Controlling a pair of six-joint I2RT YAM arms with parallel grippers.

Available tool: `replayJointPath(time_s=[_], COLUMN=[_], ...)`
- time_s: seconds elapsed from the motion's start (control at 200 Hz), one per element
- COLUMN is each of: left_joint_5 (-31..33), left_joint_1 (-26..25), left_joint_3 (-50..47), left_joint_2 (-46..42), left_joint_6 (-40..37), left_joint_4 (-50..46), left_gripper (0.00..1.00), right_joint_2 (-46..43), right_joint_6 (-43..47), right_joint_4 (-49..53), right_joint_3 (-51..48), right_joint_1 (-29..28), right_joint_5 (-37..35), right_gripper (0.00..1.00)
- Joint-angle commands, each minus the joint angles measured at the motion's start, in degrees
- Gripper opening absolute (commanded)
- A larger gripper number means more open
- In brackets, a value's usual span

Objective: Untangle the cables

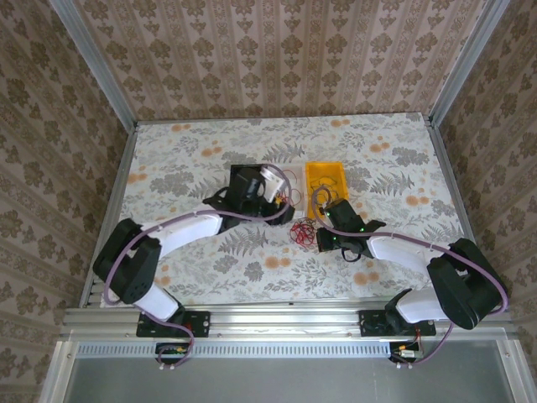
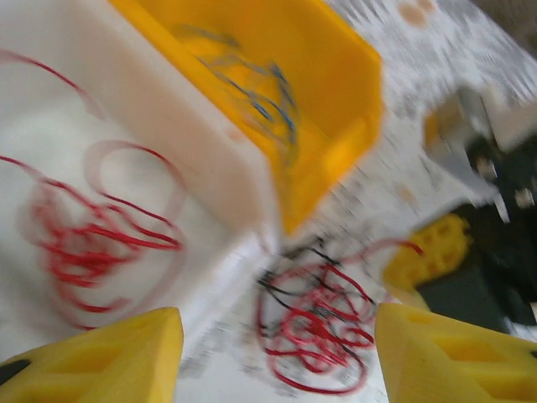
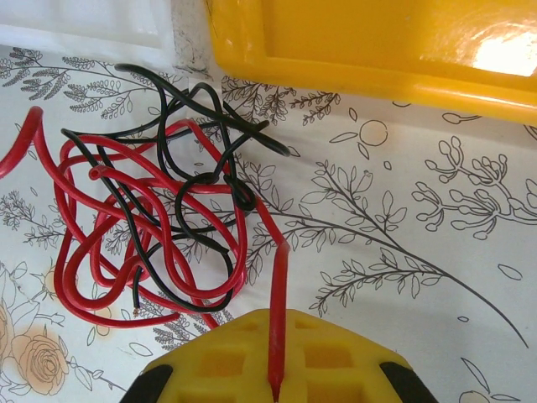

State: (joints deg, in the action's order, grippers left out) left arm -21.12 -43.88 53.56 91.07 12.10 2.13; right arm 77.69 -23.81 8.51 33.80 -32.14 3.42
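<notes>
Cables (image 3: 151, 227): right wrist shows red strand (image 3: 278, 285) pinched in right tool (image 3: 273, 376).

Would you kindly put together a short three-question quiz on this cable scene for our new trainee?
1. True or false: the yellow bin holds blue cables.
2. Which colours make up the tangle lying on the table? A) red and black B) blue and green C) white only
3. Fill in: the right gripper is pinching a ____ cable.
Key: 1 true; 2 A; 3 red cable.
</notes>
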Motion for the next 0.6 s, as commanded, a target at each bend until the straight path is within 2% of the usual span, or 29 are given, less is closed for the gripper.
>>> replayJointPath(time_s=[0.0, 0.115, 0.395, 0.53, 0.595], left_joint_5=[-9.11, -12.09, -11.04, -10.46, -9.74], left_joint_1=[-0.79, -1.30, -2.96, -3.40, -3.37], left_joint_3=[2.50, 5.40, 8.71, 9.01, 8.73], left_joint_2=[4.94, 9.61, 15.51, 16.59, 16.39], left_joint_6=[-0.77, -1.54, -5.24, -5.18, -5.37], left_joint_4=[-2.20, -4.00, -10.04, -11.35, -12.00], left_gripper=[0.63, 0.61, 0.56, 0.43, 0.31], right_joint_2=[-0.69, -1.06, -2.40, -2.47, -2.75], right_joint_6=[0.78, 0.85, 0.49, 0.34, -0.09], right_joint_4=[0.44, 0.86, 1.17, 1.14, 1.05], right_joint_3=[-0.50, -0.49, -1.19, -1.28, -1.46], right_joint_1=[-0.38, -0.33, -0.38, -0.38, -0.38], right_joint_5=[0.42, 0.19, -0.60, -0.91, -1.34], right_gripper=[0.00, 0.00, 0.00, 0.00, 0.00])
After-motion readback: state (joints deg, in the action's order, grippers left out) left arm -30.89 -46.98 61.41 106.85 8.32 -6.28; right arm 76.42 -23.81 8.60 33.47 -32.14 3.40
